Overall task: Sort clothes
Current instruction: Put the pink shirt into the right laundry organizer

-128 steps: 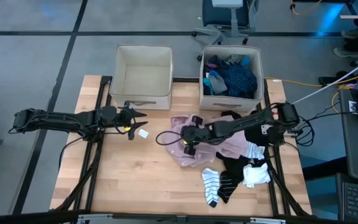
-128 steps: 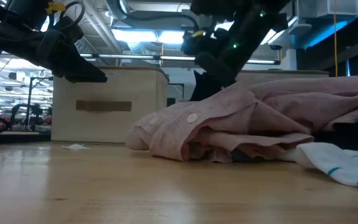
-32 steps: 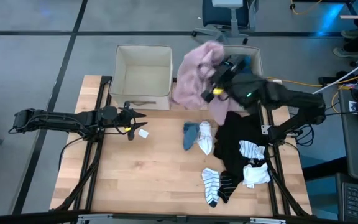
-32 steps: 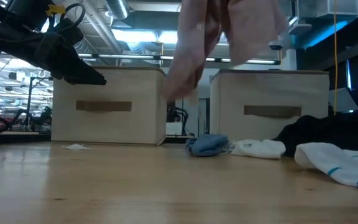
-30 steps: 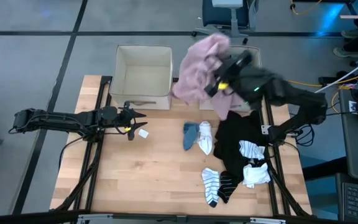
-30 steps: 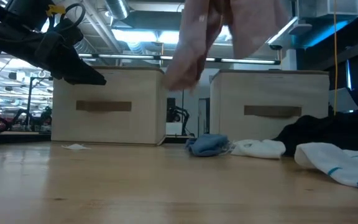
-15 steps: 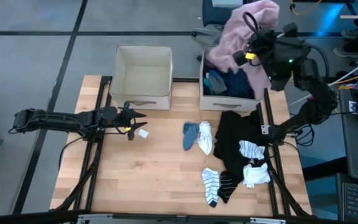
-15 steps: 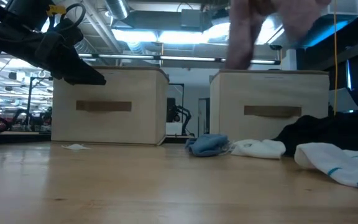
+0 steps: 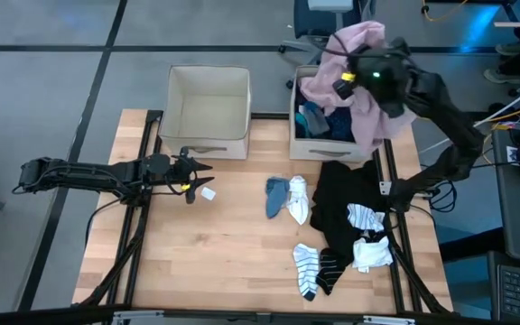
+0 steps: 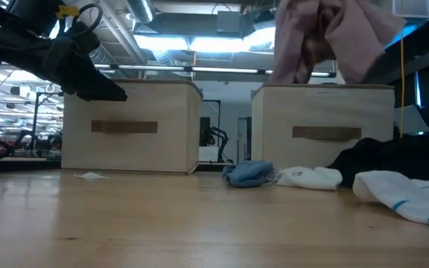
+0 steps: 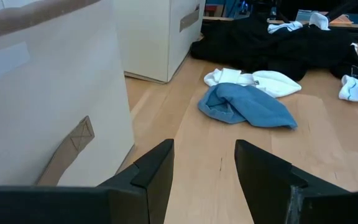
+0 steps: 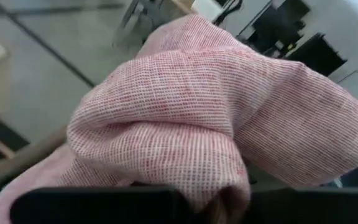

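Right gripper (image 9: 348, 76) pinching crumpled, fine-woven pink shirt (image 9: 355, 56), dangling it above right beige fabric bin (image 9: 307, 144). Left gripper (image 9: 199, 168) idling spread above wooden surface (image 9: 224, 262).

A robotics lab: grey concrete floor (image 9: 43, 81), office chair (image 9: 330, 27), exposed ceiling ducts (image 10: 170, 37) and strip lights.

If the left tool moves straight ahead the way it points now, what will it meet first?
Probably the blue sock, lying on the table straight ahead of the open left tool, with bare wood between. The white sock lies just behind it.
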